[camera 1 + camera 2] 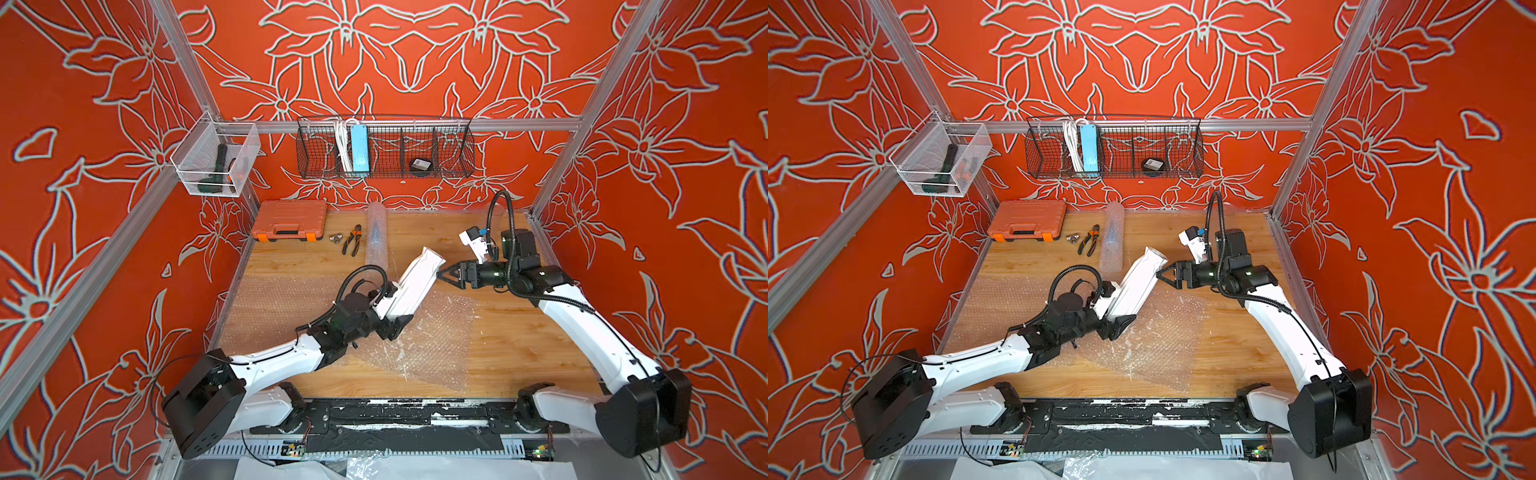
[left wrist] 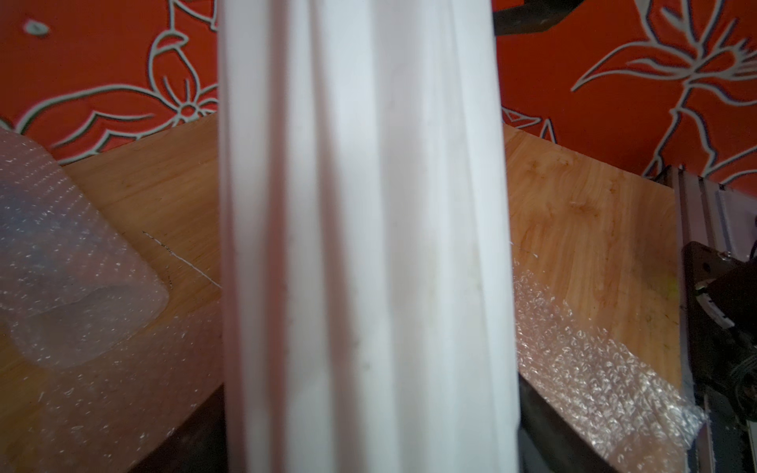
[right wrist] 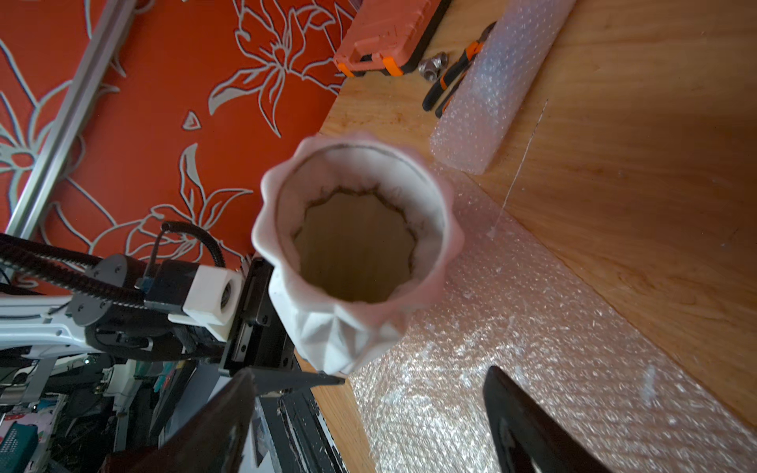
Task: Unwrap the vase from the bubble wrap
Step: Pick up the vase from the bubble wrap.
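Beneath vase (image 1: 415,282): bubble wrap (image 1: 436,332) sheet lies flat on table (image 1: 519,340); vase bare, held tilted above it. Left gripper (image 1: 395,309) clamped on vase lower body; base hidden behind claw. Right gripper (image 1: 444,274) just beside vase mouth, jaws apart. Open wood beyond vase on right-arm side. Rolled tube (image 1: 376,239) behind vase, contents unclear. Left wrist view: vase blurred, blocks centre.

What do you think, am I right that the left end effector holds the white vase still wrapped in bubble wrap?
Not quite: the left end effector holds the white vase bare. The right wrist view shows it uncovered, the bubble wrap spread flat on the table.
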Robot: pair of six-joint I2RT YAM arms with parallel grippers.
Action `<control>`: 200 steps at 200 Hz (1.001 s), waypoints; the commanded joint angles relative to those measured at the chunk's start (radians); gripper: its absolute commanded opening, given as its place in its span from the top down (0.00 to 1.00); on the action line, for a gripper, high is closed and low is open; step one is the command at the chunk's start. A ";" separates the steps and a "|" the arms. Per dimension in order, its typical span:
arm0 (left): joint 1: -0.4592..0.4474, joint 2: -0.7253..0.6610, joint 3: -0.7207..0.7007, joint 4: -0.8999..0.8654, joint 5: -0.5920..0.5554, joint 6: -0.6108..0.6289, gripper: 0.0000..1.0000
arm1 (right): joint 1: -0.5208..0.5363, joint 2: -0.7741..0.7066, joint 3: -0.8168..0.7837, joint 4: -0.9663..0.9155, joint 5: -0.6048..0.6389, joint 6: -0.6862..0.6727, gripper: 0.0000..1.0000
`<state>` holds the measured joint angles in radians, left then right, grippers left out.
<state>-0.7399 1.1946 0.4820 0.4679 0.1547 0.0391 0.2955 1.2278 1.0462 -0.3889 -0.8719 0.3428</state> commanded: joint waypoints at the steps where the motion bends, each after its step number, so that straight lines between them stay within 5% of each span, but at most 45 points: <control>1: -0.004 -0.054 0.030 0.190 0.033 -0.030 0.30 | 0.030 -0.025 -0.027 0.152 0.030 0.034 0.11; 200: -0.004 -0.064 0.038 0.292 0.077 -0.152 0.29 | 0.204 0.013 -0.088 0.587 0.130 0.182 0.09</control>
<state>-0.7399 1.1507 0.4801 0.5961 0.1936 -0.1131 0.4892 1.2243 0.9615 0.1204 -0.7315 0.4908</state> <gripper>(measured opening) 0.815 0.906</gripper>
